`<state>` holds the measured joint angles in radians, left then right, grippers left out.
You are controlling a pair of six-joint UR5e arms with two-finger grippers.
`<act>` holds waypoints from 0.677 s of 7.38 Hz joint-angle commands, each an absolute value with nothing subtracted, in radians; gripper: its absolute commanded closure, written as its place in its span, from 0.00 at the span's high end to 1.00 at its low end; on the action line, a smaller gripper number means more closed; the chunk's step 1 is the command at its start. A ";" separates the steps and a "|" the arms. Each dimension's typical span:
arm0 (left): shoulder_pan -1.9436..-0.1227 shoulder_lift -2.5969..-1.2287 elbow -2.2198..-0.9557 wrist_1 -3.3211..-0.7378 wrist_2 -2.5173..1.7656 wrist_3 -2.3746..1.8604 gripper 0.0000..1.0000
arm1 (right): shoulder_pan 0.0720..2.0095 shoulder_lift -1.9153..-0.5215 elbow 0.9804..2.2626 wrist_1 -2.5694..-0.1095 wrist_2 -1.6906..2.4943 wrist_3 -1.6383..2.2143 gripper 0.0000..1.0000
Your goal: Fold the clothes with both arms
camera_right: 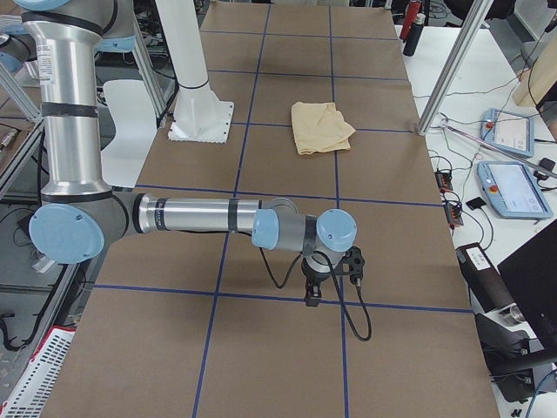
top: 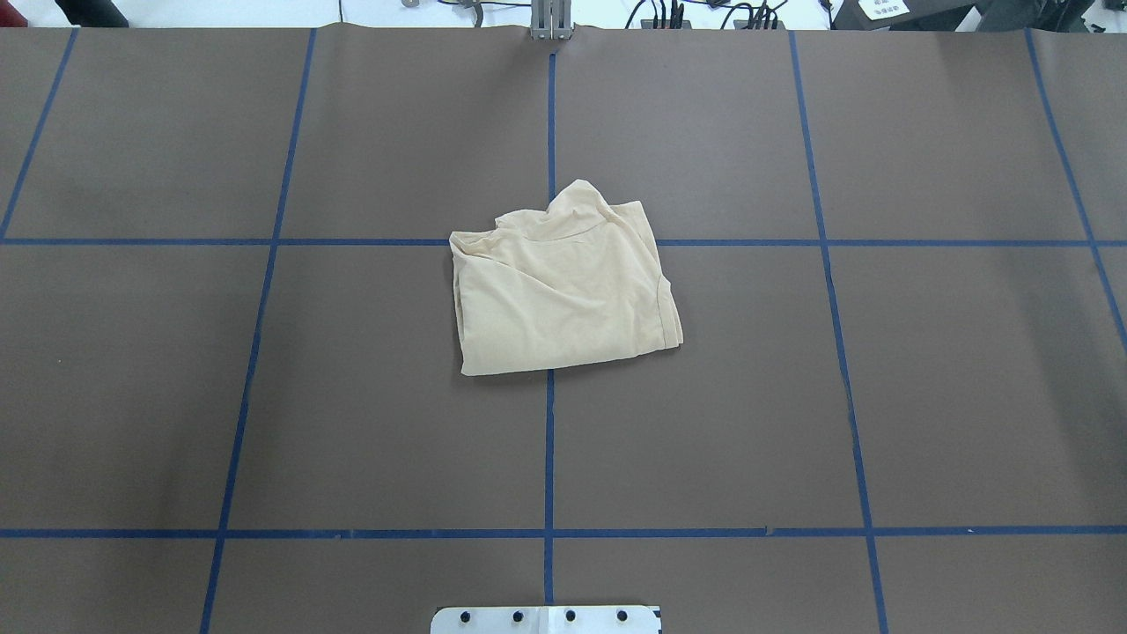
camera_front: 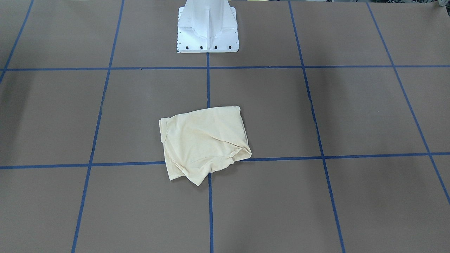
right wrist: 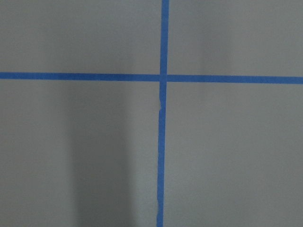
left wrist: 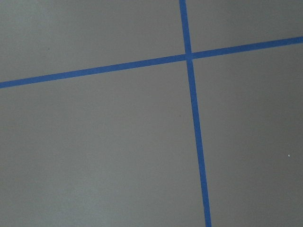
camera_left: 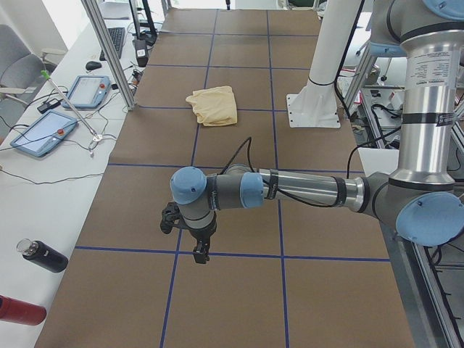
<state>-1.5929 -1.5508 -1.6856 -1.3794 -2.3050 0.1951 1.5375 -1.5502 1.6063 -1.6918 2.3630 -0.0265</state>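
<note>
Your brown table (top: 968, 396) carries 2 arms, the left arm (camera_left: 304, 190) and the right arm (camera_right: 200, 215), stretched low, well to either side of the white pedestal (camera_front: 207, 31). The folded cream T-shirt (top: 563, 291) lies straight out from the pedestal. The left gripper (camera_left: 201, 257) and right gripper (camera_right: 311, 301) hang far from it; spread or pressed together, you cannot tell.

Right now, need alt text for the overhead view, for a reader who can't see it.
A cream shirt, folded into a rumpled square with its far edge bunched up, lies in the middle of a brown table. It covers a crossing of the blue tape lines that divide the table into a grid. A white base plate shows at the near edge.
</note>
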 commanded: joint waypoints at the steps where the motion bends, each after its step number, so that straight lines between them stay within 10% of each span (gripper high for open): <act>1: -1.592 -1.548 -1.701 -1.394 -2.306 0.140 1.00 | 1.513 -1.542 1.682 -1.690 2.361 0.134 1.00; 5: -1.591 -1.511 -1.687 -1.479 -2.309 0.138 1.00 | 1.490 -1.551 1.675 -1.692 2.364 0.126 1.00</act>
